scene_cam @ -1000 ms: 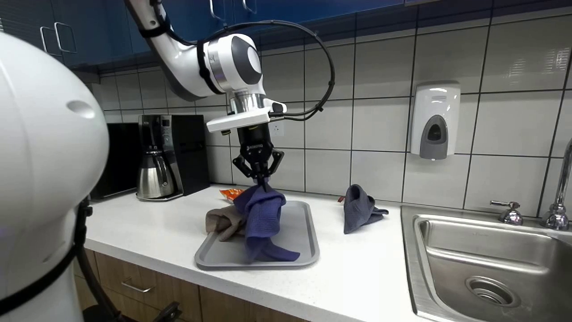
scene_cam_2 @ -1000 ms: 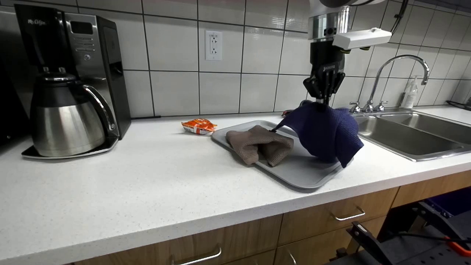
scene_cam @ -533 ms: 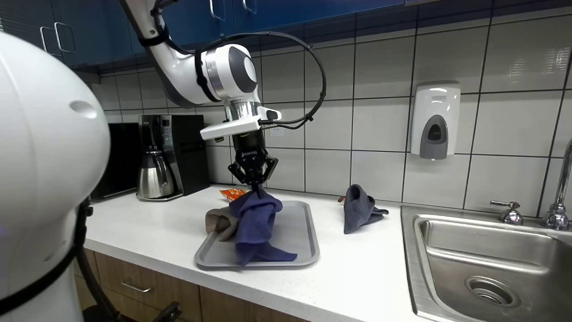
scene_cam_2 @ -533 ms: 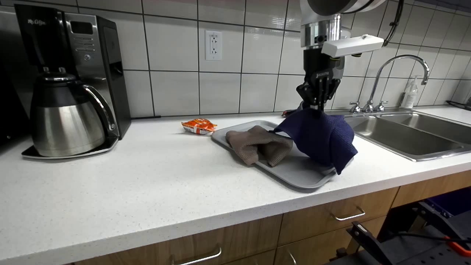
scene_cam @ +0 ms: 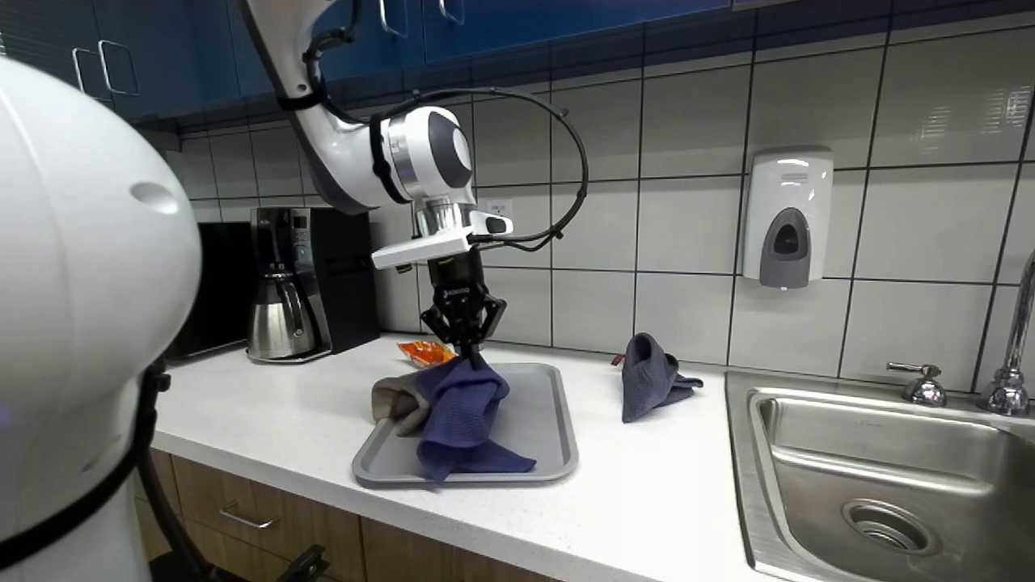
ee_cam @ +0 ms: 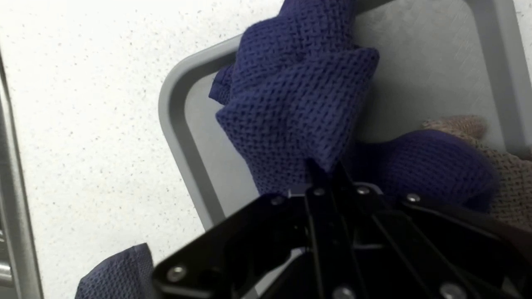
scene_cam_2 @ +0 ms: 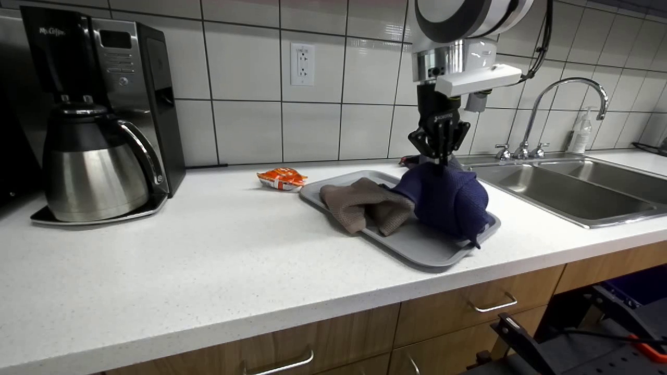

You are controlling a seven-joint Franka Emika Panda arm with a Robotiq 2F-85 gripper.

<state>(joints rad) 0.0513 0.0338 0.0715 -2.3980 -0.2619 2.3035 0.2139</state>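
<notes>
Pinching a peak of the purple cloth (ee_cam: 299, 95), the gripper (ee_cam: 330, 172) points straight down over the tray (scene_cam: 538, 420), its fingers drawn together on the fabric. From the tips the purple cloth drapes onto the tray, its folds bunched there, with one tail spread toward the tray's front edge in an exterior view. The wrist view shows the tips dark among the folds, so how deep the pinch goes is hard to make out.

Just beside, the brown cloth (scene_cam_2: 367, 203) lies crumpled across the tray's edge. A packet (scene_cam_2: 281, 178), orange and crinkled, lies on the counter (scene_cam_2: 219, 260) near the tray's back corner. Between the tray and the sink (scene_cam: 749, 453), the grey cloth (scene_cam: 651, 378) stands up in a peak on the counter, apart from both.

Well apart from the tray, the coffee maker (scene_cam_2: 138, 83) stands near the tiled wall (scene_cam_2: 312, 125), a steel pot (scene_cam_2: 99, 182) set in it. A dispenser (scene_cam: 788, 218) hangs on the wall above the sink's back corner, and the tap (scene_cam: 1006, 398) rises behind the basin.
</notes>
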